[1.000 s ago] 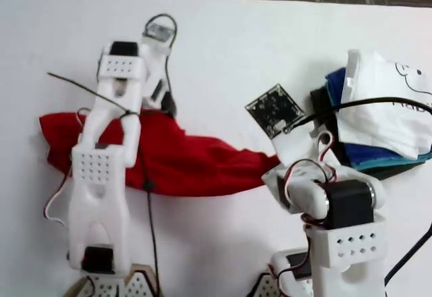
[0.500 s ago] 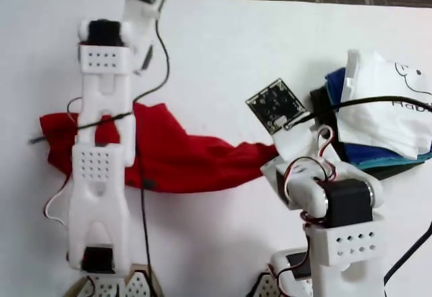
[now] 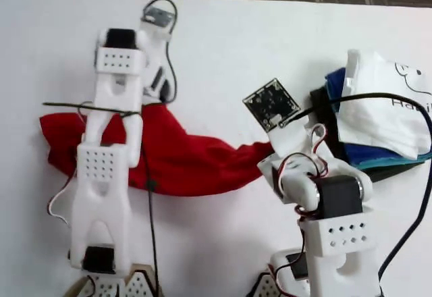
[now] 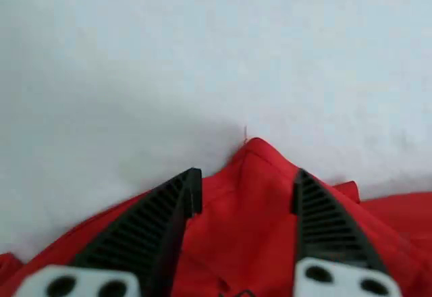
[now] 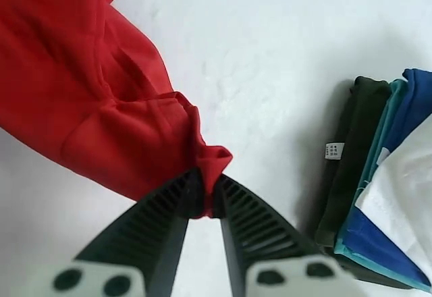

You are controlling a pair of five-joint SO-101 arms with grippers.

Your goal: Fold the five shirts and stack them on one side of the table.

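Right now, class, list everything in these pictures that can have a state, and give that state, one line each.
red shirt: unfolded, lying crumpled on the table.
stack of shirts: folded and piled, white one on top.
left gripper: open, astride a raised fold of the red shirt.
right gripper: shut on the red shirt's end.

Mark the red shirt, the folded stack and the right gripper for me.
red shirt (image 3: 196,165): high view, middle of the cloth.
folded stack (image 3: 378,125): high view, on the white top shirt.
right gripper (image 5: 206,183): right wrist view, between the fingertips pinching the shirt's corner.
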